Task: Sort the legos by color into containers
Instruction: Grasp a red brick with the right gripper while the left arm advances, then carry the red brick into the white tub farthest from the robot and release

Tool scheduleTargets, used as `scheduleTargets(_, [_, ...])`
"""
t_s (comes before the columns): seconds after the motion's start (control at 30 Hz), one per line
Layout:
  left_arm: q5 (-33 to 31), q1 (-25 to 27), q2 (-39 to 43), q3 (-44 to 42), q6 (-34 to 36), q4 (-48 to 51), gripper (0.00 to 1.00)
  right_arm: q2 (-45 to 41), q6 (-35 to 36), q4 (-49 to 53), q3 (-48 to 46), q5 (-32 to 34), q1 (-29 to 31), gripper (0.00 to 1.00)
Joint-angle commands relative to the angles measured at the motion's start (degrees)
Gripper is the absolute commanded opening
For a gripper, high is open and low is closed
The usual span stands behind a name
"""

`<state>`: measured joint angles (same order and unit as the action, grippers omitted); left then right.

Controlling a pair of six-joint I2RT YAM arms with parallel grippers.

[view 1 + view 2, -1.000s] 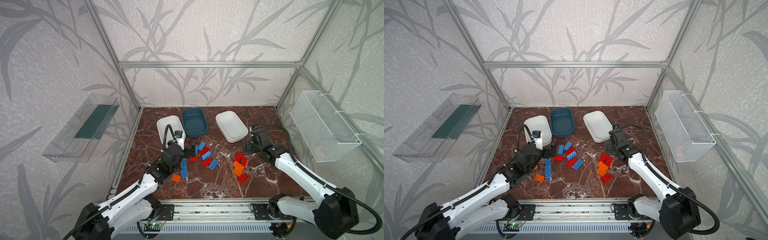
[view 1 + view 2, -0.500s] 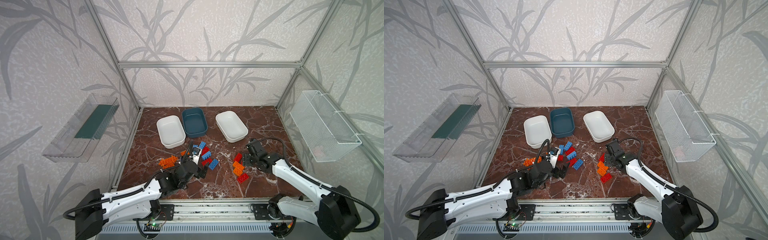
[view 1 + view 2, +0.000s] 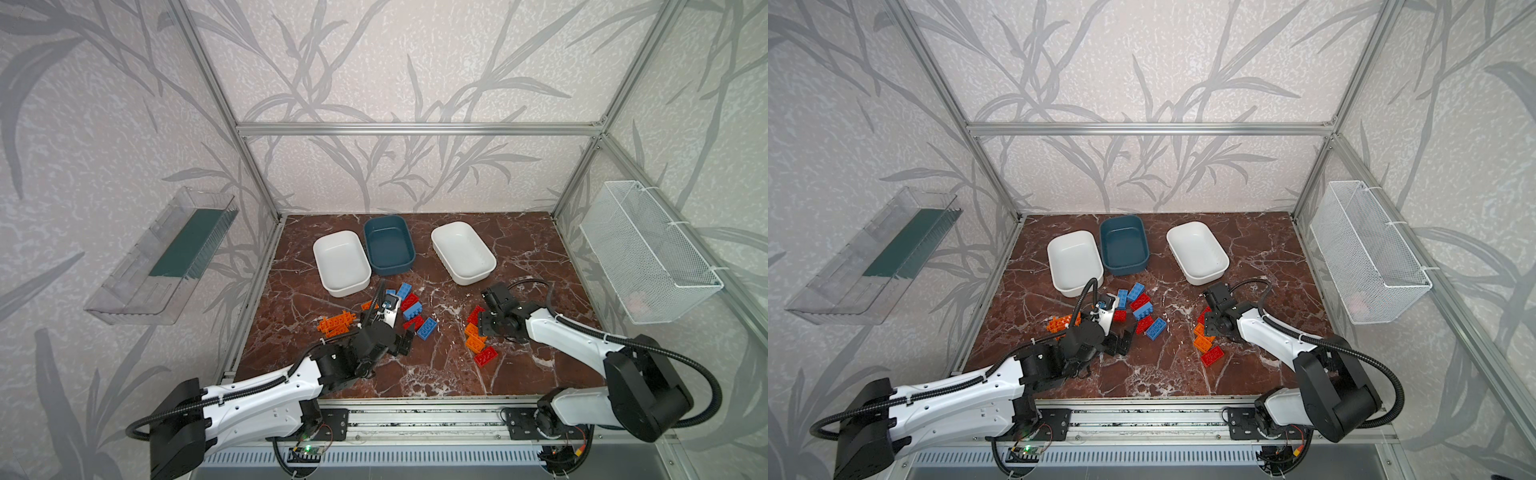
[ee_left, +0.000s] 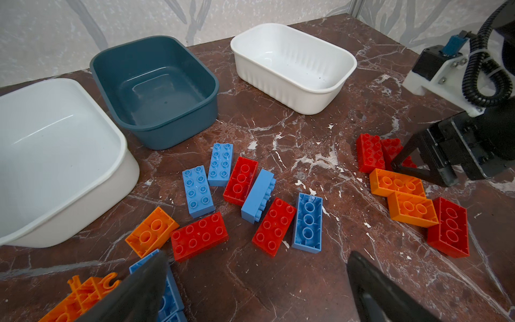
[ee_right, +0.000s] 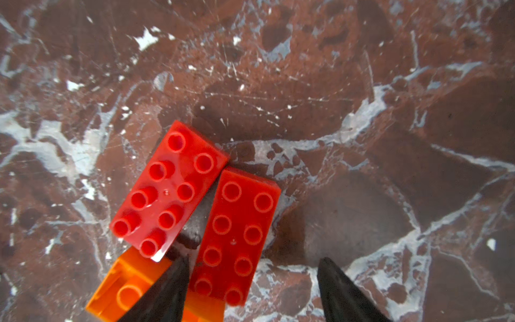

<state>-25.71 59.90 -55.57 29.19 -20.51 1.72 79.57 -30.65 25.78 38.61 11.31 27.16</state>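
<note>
Red glossy plastic is what you are closing in on: the right gripper (image 5: 254, 260) is hanging low over a red brick (image 5: 237, 237) with its jaws standing apart, one fingertip along each long side and a gap showing at one of them, so nothing is being gripped. That brick is lying studs up on the marble floor (image 5: 362, 83), well in front of the dark teal tub (image 4: 172, 133) and off toward the right arm's side of it. It is meeting a second red brick (image 5: 167, 189) at a corner and butting against an orange brick (image 5: 125, 287). You are probably dealing with something light, rigid and slick-walled, so I would be pinching across the short width, mid-length, on the flat side walls rather than on the studs. Watch that the inner finger is not dragging the neighbours along. The left gripper (image 4: 257, 253) is hovering with its jaws wide apart and empty over the mixed legos (image 3: 411, 307) lying directly in front of the teal tub. All three tubs are sitting empty, with one white tub (image 4: 111, 189) just beside the teal one and the other white tub (image 4: 292, 89) standing apart from it.
</note>
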Motion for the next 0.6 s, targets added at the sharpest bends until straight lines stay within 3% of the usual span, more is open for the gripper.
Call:
scheduleTargets(0.0, [-3.41,0.13,0.55,0.34,-1.2,1.34,0.99,2.4,-1.51,2.36,2.82,0.55,0.09,0.71])
scheduleTargets(0.2, [-3.42,0.13,0.37,0.95,0.02,1.45,0.99,6.0,-1.61,2.49,4.47,0.48,-0.65,0.61])
scheduleTargets(0.4, [-3.2,0.18,-0.06,2.23,0.47,2.83,0.99,8.51,-1.17,3.25,5.58,-1.12,-1.49,0.34])
scheduleTargets(0.57, [-3.18,0.09,-0.89,4.34,1.12,4.12,0.99,7.49,-0.18,7.77,8.15,-0.04,-1.58,0.25])
